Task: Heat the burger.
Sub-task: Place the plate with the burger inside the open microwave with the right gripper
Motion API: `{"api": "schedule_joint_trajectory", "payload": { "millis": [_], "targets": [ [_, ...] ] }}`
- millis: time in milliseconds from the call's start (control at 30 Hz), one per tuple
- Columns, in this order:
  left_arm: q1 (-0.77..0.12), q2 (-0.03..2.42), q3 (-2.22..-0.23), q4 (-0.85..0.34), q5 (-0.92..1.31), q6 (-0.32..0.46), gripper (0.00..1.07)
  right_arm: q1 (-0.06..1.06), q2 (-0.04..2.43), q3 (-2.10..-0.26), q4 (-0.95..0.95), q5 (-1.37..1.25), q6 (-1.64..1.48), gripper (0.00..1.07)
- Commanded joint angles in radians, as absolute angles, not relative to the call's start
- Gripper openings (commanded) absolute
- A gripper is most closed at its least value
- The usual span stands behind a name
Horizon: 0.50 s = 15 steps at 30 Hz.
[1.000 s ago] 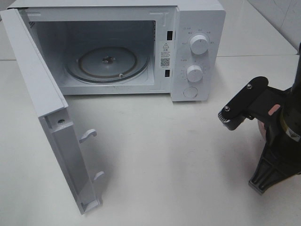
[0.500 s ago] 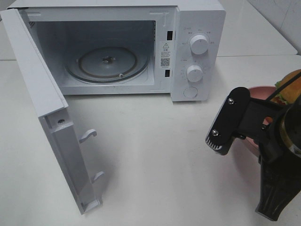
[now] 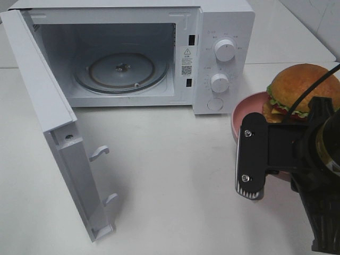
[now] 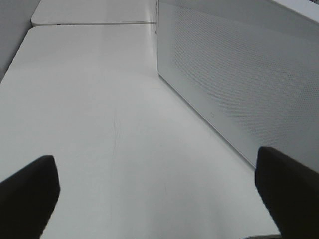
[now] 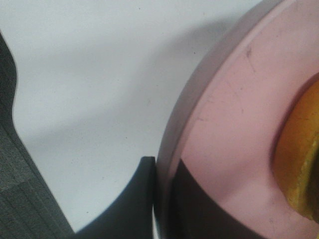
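Right gripper [image 5: 162,191] pinched shut on the rim of the pink plate [image 3: 245,110], burger [image 3: 300,85] sitting on it just off the microwave's [image 3: 223,24] dial side, so the open cavity and turntable [image 3: 121,71] lie across toward its door side, while the left gripper [image 4: 159,196], jaws wide and empty, hangs by the microwave's perforated panel, well away from the burger.

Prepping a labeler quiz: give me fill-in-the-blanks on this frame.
The microwave door is ___.
The burger sits on a ___ plate.
The right gripper is shut on the plate's ___.
The left gripper holds ___.
Missing words: open; pink; rim; nothing.
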<state>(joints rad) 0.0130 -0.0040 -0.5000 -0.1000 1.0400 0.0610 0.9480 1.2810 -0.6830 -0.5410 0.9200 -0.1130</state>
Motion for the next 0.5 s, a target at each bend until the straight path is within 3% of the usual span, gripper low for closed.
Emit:
{"api": "schedule_joint_trajectory", "payload": {
  "millis": [33, 500],
  "targets": [
    [0.008, -0.028, -0.497, -0.104, 1.039, 0.06, 1.0, 0.951, 1.27, -0.688, -0.596, 0.907, -0.16, 0.0],
    [0.008, -0.028, -0.497, -0.104, 1.039, 0.06, 1.0, 0.951, 1.27, -0.688, -0.592, 0.808, -0.423, 0.0]
  ]
}}
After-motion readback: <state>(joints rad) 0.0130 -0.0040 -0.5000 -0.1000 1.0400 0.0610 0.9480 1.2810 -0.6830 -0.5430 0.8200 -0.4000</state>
